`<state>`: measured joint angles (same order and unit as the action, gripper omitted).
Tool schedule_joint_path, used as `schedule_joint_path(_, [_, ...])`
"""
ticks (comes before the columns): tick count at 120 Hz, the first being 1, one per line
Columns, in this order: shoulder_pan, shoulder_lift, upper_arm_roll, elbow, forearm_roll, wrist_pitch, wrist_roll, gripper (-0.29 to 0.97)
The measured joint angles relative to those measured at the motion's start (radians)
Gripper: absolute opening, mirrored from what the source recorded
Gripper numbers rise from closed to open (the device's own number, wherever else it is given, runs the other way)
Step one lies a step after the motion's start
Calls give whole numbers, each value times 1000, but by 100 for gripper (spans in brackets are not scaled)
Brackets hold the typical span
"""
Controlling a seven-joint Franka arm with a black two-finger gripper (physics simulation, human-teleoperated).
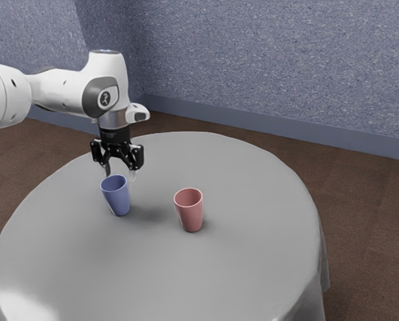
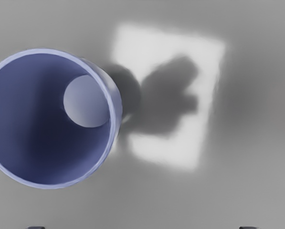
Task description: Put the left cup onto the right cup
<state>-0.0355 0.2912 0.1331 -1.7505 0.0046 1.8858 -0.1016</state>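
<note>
Blue cup [image 1: 117,197] upright under spread gripper [image 1: 118,173]; pink cup [image 1: 188,210] upright nearby.

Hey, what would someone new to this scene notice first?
Two cups stand apart on the round grey table: a blue cup toward the exterior view's left, a pink cup to its right. The black hand hangs open just above the blue cup's rim, casting a dark shadow on the table.
</note>
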Motion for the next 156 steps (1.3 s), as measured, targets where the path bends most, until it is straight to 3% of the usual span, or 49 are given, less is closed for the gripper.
schedule_joint_path(116, [35,202,-7,166,-8,2,48,51])
schedule_joint_path(156, [58,236,-2,169,-47,5,64,50])
